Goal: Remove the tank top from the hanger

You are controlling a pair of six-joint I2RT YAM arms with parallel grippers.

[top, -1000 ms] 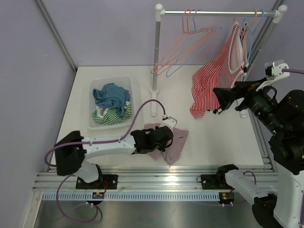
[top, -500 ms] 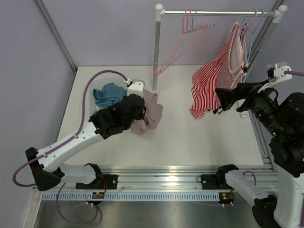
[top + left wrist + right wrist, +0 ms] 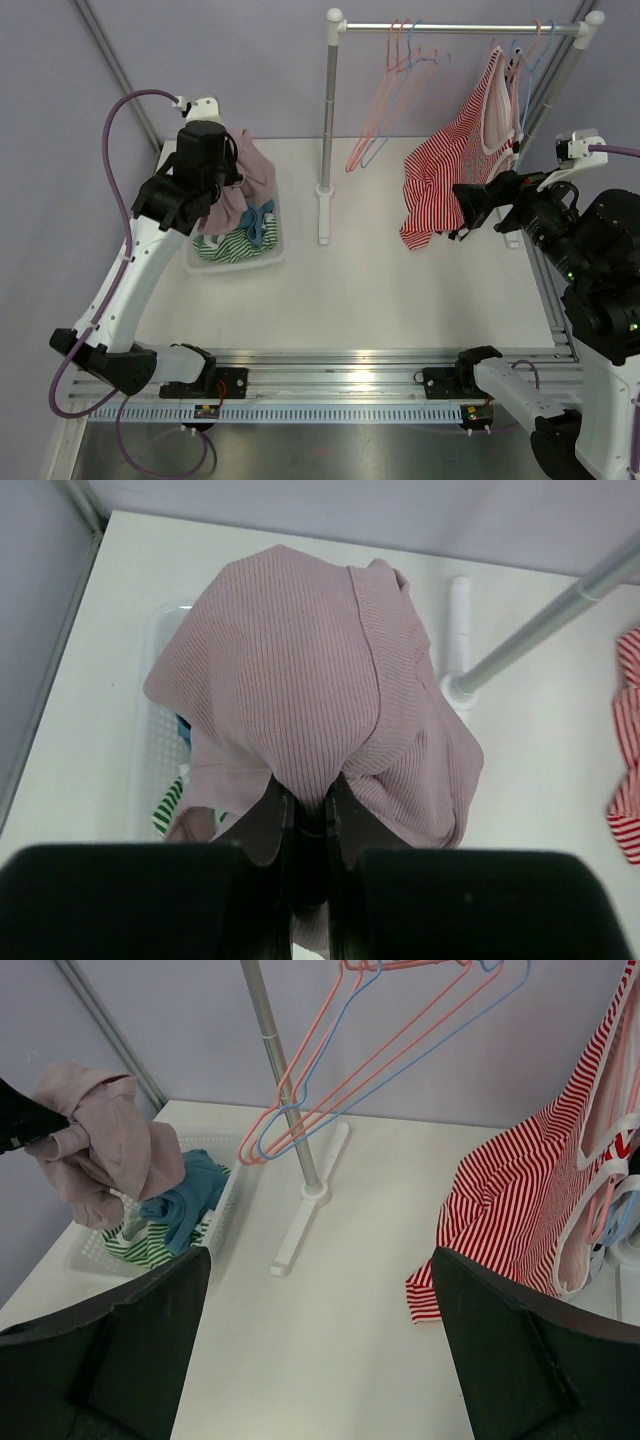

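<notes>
Overhead, left gripper (image 3: 305,802) clamps a pink ribbed top (image 3: 300,680) above the clothes basket (image 3: 272,256), while right gripper (image 3: 466,213) stands wide open beside the hanging red-striped tank top (image 3: 440,170).

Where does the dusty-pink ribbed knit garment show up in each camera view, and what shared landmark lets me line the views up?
Top external: upper left, the dusty-pink ribbed knit garment hangs over the clear plastic bin.
Left wrist: it fills the centre, pinched in the left pincer.
Right wrist: far left edge, above the bin.
Shared landmark: the grey metal rack pole, right of the garment in all three views.
</notes>
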